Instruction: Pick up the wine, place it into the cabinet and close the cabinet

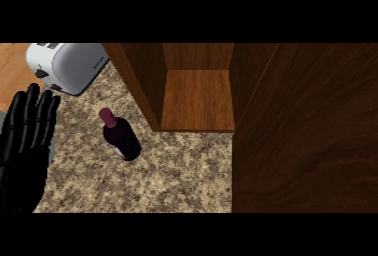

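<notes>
Wine bottle (120, 134) upright on speckled counter (177, 175), centre-left, open cabinet (198, 100) upper centre, toaster (66, 65) upper left, left hand (26, 135) flat, fingers straight, holding nothing, left edge.

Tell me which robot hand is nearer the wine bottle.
Left. The left robot hand rests open at the view's left edge, fingers up, beside the wine bottle but apart from it. The right robot hand is not in view.

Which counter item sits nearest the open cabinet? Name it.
The wine bottle: dark, with a maroon top, standing on the speckled counter just left of the cabinet. The toaster sits farther back-left.
</notes>
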Action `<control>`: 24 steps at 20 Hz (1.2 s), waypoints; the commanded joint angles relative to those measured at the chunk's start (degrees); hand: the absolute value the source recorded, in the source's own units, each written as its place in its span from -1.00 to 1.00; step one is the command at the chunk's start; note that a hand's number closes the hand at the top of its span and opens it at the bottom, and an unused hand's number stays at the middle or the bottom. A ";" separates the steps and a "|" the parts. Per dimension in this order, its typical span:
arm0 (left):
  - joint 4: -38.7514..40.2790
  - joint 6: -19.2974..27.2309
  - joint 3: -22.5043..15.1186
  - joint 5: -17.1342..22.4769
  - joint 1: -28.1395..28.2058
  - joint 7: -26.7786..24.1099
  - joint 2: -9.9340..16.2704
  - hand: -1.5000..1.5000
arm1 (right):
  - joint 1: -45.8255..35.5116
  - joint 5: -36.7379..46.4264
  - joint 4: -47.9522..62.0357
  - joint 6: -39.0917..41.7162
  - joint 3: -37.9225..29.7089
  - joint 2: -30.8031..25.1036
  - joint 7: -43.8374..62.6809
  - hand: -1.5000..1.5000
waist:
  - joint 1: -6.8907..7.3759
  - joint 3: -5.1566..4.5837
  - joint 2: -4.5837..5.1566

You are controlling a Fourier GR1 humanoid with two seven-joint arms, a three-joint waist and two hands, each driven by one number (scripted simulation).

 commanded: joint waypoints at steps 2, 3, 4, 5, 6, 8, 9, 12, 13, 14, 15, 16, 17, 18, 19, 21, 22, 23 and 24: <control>-0.71 3.68 -1.45 -5.54 -1.52 2.33 -1.64 -1.00 | 5.05 -1.10 -6.17 1.46 0.20 -0.03 2.30 -1.00 | -0.74 -0.17 1.14; -0.15 2.26 0.50 -3.57 1.03 0.63 -0.88 -1.00 | 8.76 0.86 -8.42 0.70 1.97 1.19 1.26 -1.00 | -0.74 -0.18 1.12; 3.32 4.13 -1.48 -7.62 -0.40 -0.14 -2.05 -1.00 | 7.25 3.56 -6.73 -0.85 3.79 2.51 0.64 -1.00 | -0.75 -0.18 1.17; 4.47 6.08 1.28 -7.49 -2.53 0.76 -2.02 -1.00 | 13.09 -0.20 -11.27 2.72 2.51 0.62 -1.32 -1.00 | -1.22 -0.16 1.12; 4.67 8.92 -3.80 -12.66 -2.24 2.45 -4.86 -1.00 | 9.66 2.29 -7.90 0.90 3.36 1.75 -0.70 -1.00 | -0.90 -0.16 1.18; 4.75 12.49 -3.27 -0.59 -2.44 8.74 -5.41 -1.00 | 8.39 -4.95 -10.48 7.58 7.17 -1.68 6.81 -1.00 | -1.16 -0.20 1.16; 2.25 13.27 -3.03 0.02 -1.91 11.58 -5.44 -1.00 | 8.89 -6.26 -13.49 7.04 6.41 -1.81 9.35 -1.00 | -0.96 -0.19 1.03; 1.12 15.93 -3.42 -2.46 -8.00 16.98 -5.50 -1.00 | 7.38 -8.01 -16.65 7.00 5.24 -2.75 14.14 -1.00 | -0.85 -0.16 1.18; 0.38 18.98 -7.67 -3.45 -3.60 12.82 -5.51 -1.00 | 4.80 -7.87 -20.66 5.28 6.16 -3.08 20.92 -1.00 | -0.65 -0.21 1.13; -3.31 16.49 -4.61 -3.27 -7.38 21.34 -5.28 -1.00 | 7.48 -10.47 -22.94 6.28 4.40 -3.73 20.22 -1.00 | -0.80 -0.16 1.08; -2.15 17.91 -6.03 -5.65 -8.42 20.76 -5.52 -1.00 | 6.32 -6.76 -23.19 4.92 6.86 -2.42 20.78 -1.00 | -0.72 -0.18 1.14; -5.48 20.65 -7.56 -6.89 -8.28 23.93 -5.53 -1.00 | 5.63 -7.73 -24.26 4.61 6.82 -3.01 23.56 -1.00 | -0.63 -0.17 1.10; -2.94 17.24 -2.79 -3.53 -10.68 23.16 -4.31 -1.00 | 7.55 -5.18 -23.84 4.65 9.71 -0.83 20.59 -1.00 | -0.71 -0.18 1.16; -6.35 19.43 -6.90 -7.00 -8.76 26.08 -5.52 -1.00 | 3.05 -7.04 -23.33 3.57 6.88 -1.81 24.43 -1.00 | -0.52 -0.18 1.15; -4.53 23.08 -10.97 -10.29 -9.14 25.12 -5.53 -1.00 | 2.48 -10.28 -28.30 3.44 4.19 -4.24 29.99 -1.00 | -0.75 -0.18 1.11; -6.37 21.44 -9.01 -8.85 -8.88 26.55 -5.54 -1.00 | -0.14 -7.79 -30.43 0.92 6.55 -3.08 33.83 -1.00 | -0.63 -0.21 1.09; -9.70 20.82 -8.11 -8.59 -9.15 30.36 -4.79 -1.00 | -2.86 -9.22 -26.00 1.04 4.20 -2.91 32.60 -1.00 | -0.44 -0.19 1.13; -9.12 23.61 -12.46 -13.76 -11.87 33.43 -5.53 -1.00 | -4.31 -5.76 -29.79 -1.39 8.70 -2.45 37.77 -1.00 | -0.59 -0.21 1.00; -6.79 21.34 -5.78 -9.24 -14.57 33.21 -4.36 -1.00 | -6.88 -5.85 -23.46 -0.50 7.29 -1.67 33.76 -1.00 | -0.51 -0.19 1.19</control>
